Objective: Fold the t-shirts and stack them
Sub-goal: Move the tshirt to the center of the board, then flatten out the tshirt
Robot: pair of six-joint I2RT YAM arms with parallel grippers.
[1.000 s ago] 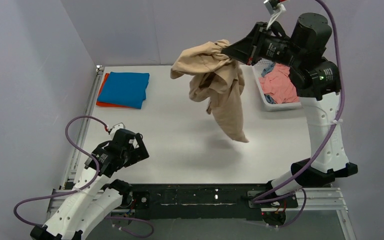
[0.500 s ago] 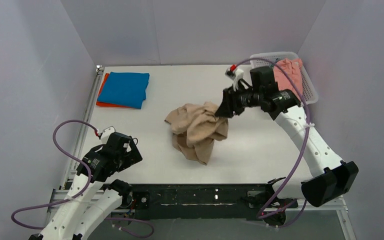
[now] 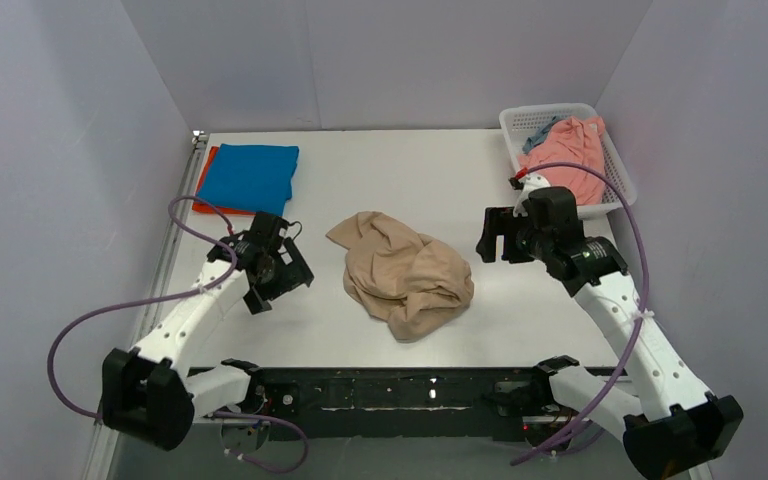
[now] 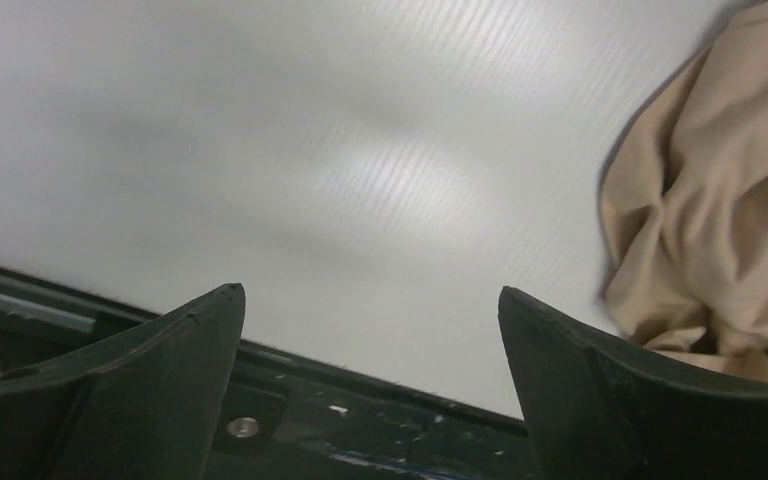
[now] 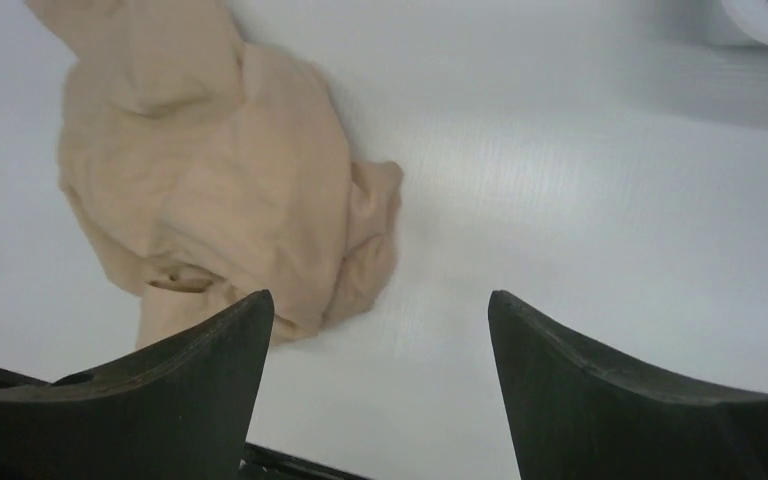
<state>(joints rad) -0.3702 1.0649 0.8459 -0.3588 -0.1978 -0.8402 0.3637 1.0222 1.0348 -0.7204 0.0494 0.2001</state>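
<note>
A beige-tan t-shirt lies crumpled in the middle of the table, also in the right wrist view and at the right edge of the left wrist view. My right gripper hangs open just right of it, nothing between its fingers. My left gripper is open to the shirt's left, empty. A folded bright blue t-shirt lies on an orange-red one at the back left. A salmon pink t-shirt and a grey-blue one fill the basket.
The white mesh basket stands at the back right corner, close behind my right arm. Purple walls close in the table on three sides. The black rail with both arm bases runs along the near edge.
My right gripper carried the beige-tan shirt down from high up, let it drop in a heap and drew back to the right, open. My left arm reached forward toward the shirt.
</note>
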